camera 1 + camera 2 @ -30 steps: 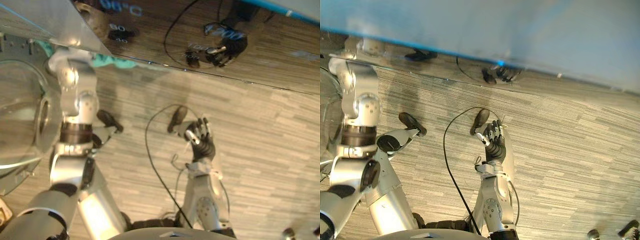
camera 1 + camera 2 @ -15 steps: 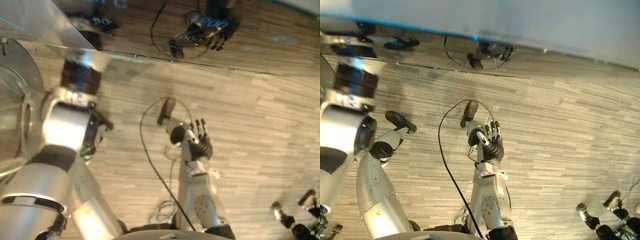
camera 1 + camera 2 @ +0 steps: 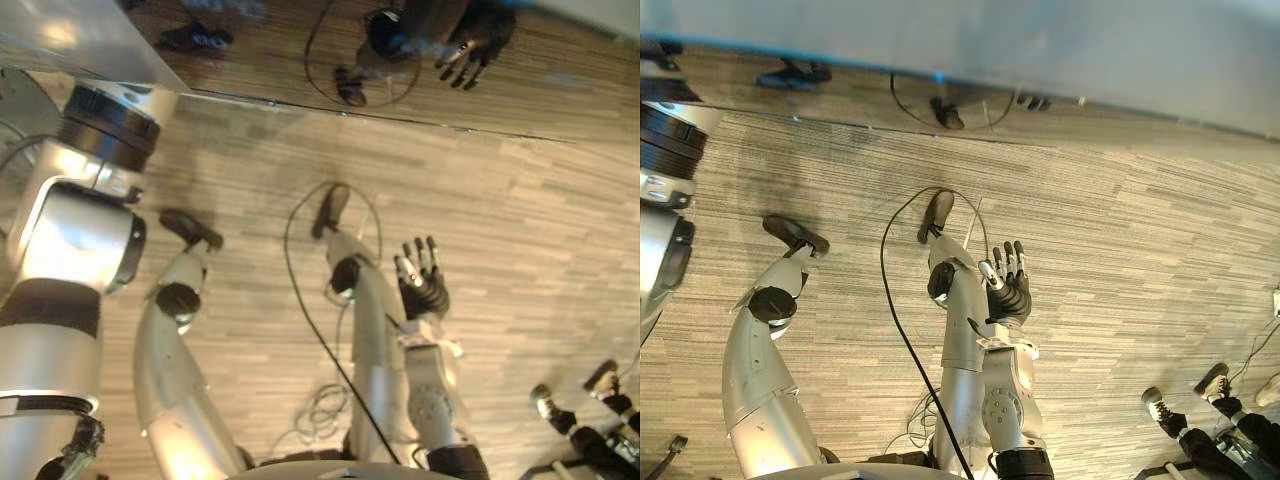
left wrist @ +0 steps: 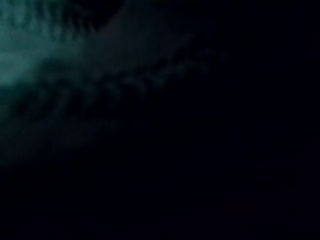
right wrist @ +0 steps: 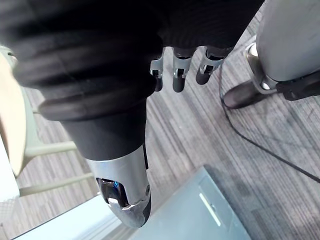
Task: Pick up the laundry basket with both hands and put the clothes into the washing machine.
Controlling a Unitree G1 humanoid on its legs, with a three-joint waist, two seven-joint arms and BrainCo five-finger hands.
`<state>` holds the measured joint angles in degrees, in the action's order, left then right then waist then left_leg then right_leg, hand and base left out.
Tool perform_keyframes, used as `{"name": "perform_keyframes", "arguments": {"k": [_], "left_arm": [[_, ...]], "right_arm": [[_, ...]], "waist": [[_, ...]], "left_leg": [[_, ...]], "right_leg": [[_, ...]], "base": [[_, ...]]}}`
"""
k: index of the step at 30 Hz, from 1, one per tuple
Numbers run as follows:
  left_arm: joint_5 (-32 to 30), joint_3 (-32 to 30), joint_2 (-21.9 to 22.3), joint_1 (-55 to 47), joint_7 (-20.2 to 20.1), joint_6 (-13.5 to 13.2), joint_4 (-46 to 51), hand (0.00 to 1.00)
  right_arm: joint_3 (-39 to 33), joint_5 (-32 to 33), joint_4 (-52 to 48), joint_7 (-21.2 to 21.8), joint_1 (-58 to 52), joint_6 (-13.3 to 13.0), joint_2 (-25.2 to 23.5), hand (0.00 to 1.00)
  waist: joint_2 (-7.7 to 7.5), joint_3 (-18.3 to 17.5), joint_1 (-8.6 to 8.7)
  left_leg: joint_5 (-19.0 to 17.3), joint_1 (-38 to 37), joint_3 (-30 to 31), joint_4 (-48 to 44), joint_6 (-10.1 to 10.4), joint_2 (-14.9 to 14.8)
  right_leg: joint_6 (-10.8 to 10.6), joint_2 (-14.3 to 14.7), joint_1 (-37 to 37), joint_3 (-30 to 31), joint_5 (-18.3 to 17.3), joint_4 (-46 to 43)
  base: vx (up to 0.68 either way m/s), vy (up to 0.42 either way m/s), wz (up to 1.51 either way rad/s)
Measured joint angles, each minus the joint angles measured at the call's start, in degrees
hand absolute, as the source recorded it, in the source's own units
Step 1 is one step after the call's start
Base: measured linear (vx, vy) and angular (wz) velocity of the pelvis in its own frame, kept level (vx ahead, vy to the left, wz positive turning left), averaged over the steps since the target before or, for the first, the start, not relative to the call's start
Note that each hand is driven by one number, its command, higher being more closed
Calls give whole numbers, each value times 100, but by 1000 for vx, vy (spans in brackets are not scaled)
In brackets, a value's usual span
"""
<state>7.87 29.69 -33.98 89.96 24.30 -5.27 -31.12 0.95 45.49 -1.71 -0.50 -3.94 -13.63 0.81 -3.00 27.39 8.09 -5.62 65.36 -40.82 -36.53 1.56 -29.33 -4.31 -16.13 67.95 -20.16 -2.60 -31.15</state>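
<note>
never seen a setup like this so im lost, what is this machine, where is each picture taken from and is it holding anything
It is a humanoid robot on two legs, with silver arms and finger hands. Two pictures come from cameras in its head, looking down at the striped floor. The other two come from cameras on its wrists.

In the head views the right hand hangs over the floor with straight fingers, holding nothing. Its own wrist view agrees. The left arm runs up toward the top left corner. The left wrist view is nearly black with a teal blur, too dim to read.

A shiny panel along the top mirrors the floor. A person's shoes stand at the lower right.
</note>
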Motion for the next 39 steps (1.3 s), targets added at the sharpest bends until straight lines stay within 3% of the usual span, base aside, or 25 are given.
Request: {"name": "perform_keyframes", "arguments": {"k": [2,3,4,6,8,12,17,24,28,33,36,39], "left_arm": [[-1157,235,-119,-2,-100,191,6,0],[-2281,411,-131,-45,-231,376,59,0],[-2944,469,-84,-148,-379,432,131,0],[-3530,411,91,-300,-620,546,120,0],[-3628,347,174,-387,-685,554,120,0],[-3539,-379,353,-820,-945,600,-34,0],[-2961,-1394,360,-1418,-1219,692,-380,0],[-2071,-2486,809,-2085,-1174,690,-363,0],[-1516,-3016,1204,-3203,-1030,656,-94,0],[-1113,-3371,1801,-4967,-940,614,543,0],[-903,-3357,2144,-5991,-970,397,1056,0],[-626,-3162,2449,-6879,-1131,286,1269,0]], "right_arm": [[1,41,87,102,-13,-1,0,0],[18,168,102,174,-66,-1,-3,0],[59,232,100,242,-108,-12,-10,0],[126,431,100,374,-220,-14,-14,0],[125,492,134,404,-286,-13,-9,0],[152,612,309,428,-367,8,-12,0],[226,582,357,426,-378,37,-18,0],[204,358,383,395,-373,27,-32,0],[79,281,412,272,-366,14,-53,0],[56,-297,739,80,-375,48,-44,0],[58,-591,971,7,-377,194,-42,0],[60,-773,1239,-64,-414,331,-33,0]], "waist": [[1,-1,-27],[1,-1,-74],[1,-1,-84],[-1,-2,-111],[-6,-4,-135],[-7,-5,-165],[-13,4,-203],[-16,180,-307],[-12,305,-375],[-5,301,-470],[8,278,-487],[63,-186,-495]], "left_leg": [[25,-13,0,16,-26,0],[30,-31,0,21,-33,0],[60,-39,0,41,-90,0],[83,-46,1,75,-112,-14],[88,-46,-1,84,-109,-24],[134,-60,-8,168,-110,-23],[361,-150,-12,441,-181,58],[855,-400,54,903,-436,200],[1043,-603,184,1088,-412,257],[1100,-1300,214,1248,-360,364],[1134,-1859,229,1604,-261,496],[1183,-2107,218,1895,-198,560]], "right_leg": [[4,18,-32,-10,27,27],[16,26,-68,-18,70,59],[10,27,-95,-41,105,78],[14,49,-118,-71,108,99],[14,55,-118,-80,108,102],[14,99,-144,-94,108,163],[15,141,-212,-132,150,228],[235,135,-453,-370,199,136],[375,70,-645,-502,90,-49],[375,25,-1291,-536,-71,-135],[303,79,-1876,-584,-121,178],[331,169,-2176,-675,-102,451]], "base": [[-36,-3,3],[-36,3,1],[-36,3,1],[-47,-5,0],[-41,-8,-1],[-64,-9,-1],[-62,-16,6],[-64,-48,13],[-46,-68,20],[-38,-71,16],[-49,-73,14],[-9,-69,4]]}}
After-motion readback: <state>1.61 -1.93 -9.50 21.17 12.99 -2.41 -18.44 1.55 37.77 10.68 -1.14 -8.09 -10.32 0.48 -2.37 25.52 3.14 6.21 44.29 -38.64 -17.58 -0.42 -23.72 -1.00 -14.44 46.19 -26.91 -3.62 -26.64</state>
